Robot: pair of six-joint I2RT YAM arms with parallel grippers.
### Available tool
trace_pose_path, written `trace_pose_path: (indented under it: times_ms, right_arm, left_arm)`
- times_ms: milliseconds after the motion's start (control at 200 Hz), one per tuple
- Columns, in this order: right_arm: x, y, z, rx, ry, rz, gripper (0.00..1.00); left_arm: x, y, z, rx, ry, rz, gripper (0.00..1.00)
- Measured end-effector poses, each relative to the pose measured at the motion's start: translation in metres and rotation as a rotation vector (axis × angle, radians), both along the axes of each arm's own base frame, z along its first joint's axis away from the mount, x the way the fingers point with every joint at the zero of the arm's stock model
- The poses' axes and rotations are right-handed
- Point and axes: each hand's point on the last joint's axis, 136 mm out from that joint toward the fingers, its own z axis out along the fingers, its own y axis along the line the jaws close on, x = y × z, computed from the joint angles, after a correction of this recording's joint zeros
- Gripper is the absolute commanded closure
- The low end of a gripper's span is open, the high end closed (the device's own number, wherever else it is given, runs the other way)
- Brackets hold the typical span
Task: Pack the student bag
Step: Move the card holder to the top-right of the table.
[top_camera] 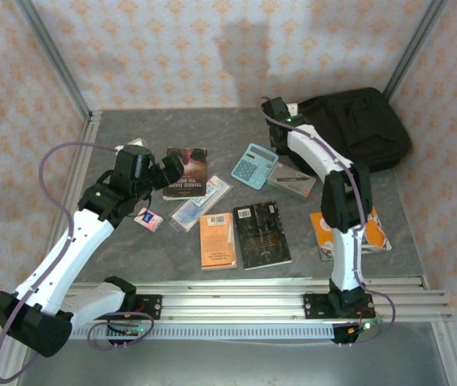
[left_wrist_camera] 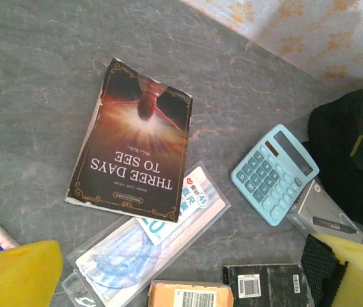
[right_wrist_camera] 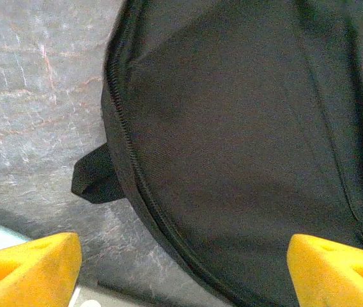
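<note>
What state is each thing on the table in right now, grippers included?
student bag, lying flat, visible zipper shut
left gripper, open, empty
right gripper, open, empty, over the student bag
Three Days to See book, closed, front cover up
calculator, keys up
black book, closed, barcode side up

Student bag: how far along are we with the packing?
Nothing looks packed yet. The student bag lies in the far right corner, while the Three Days to See book, calculator, mask pack and orange book sit on the table. In hand: the right gripper hangs open over the bag; the left gripper hangs open above that book. Left: every item.
</note>
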Motion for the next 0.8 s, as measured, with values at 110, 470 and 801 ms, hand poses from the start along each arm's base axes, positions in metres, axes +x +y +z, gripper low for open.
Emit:
trace_pose_path:
  times_ms: [110,470,801]
  right_arm:
    - [0.013,0.001,-0.018,-0.039,0.049,0.022,0.38]
    - [0.026,-0.015,-0.027,-0.103,0.079,0.032,1.00]
    - [0.020,-0.024,0.014,-0.099,-0.015,0.084,1.00]
  left_arm:
    - [0.000,-0.002,-0.001,-0.015,0.006,-0.005,0.03]
    - [0.005,-0.009,-0.015,-0.052,0.065,-0.025,0.05]
    - [0.005,-0.010,-0.015,-0.074,0.069,-0.027,0.08]
